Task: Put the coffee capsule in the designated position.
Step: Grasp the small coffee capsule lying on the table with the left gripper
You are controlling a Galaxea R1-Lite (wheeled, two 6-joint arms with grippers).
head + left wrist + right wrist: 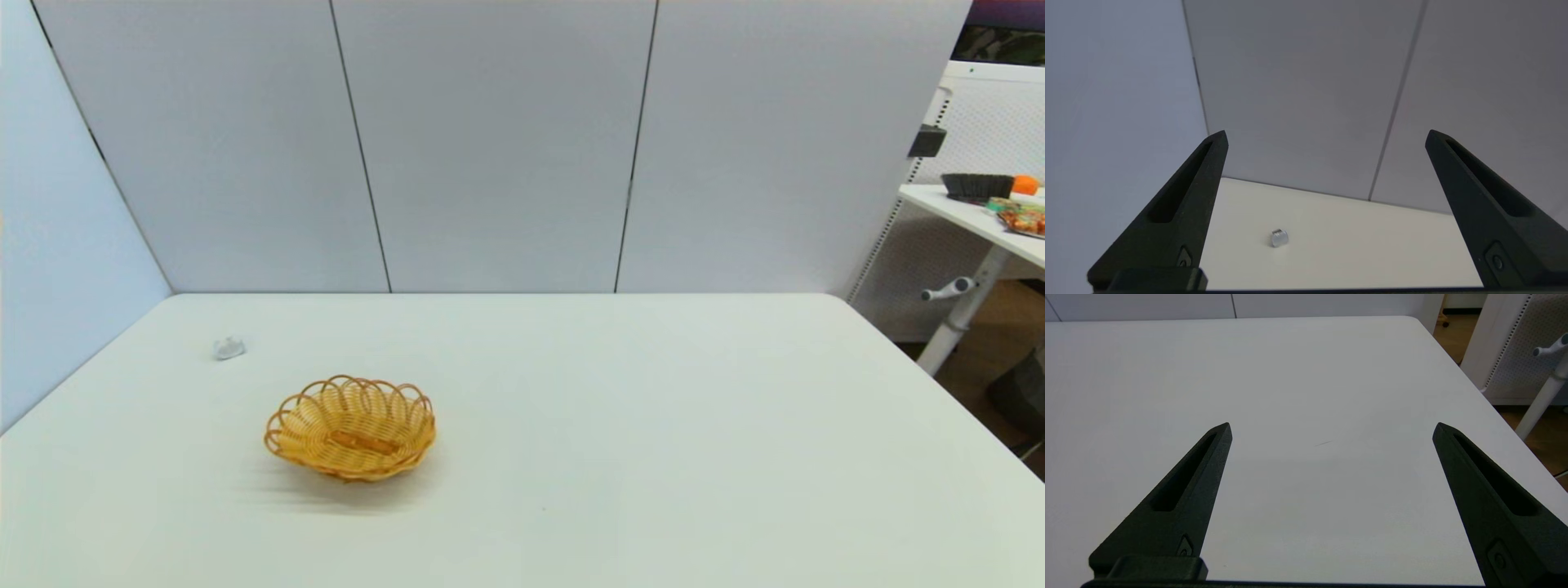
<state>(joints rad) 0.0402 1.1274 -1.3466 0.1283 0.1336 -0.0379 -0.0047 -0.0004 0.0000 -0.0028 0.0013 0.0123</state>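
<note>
Both grippers — left gripper [1326, 136], right gripper [1332, 428] — hover with jaws wide, coffee capsule [229, 349] beyond the basket [350, 427].

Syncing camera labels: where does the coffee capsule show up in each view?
Head view: coffee capsule on the white table, far left, beyond the wicker basket.
Left wrist view: capsule on the table, ahead of the open left gripper.
Right wrist view: not in it; only bare table beyond the open right gripper.
Shared landmark: the white table.
</note>
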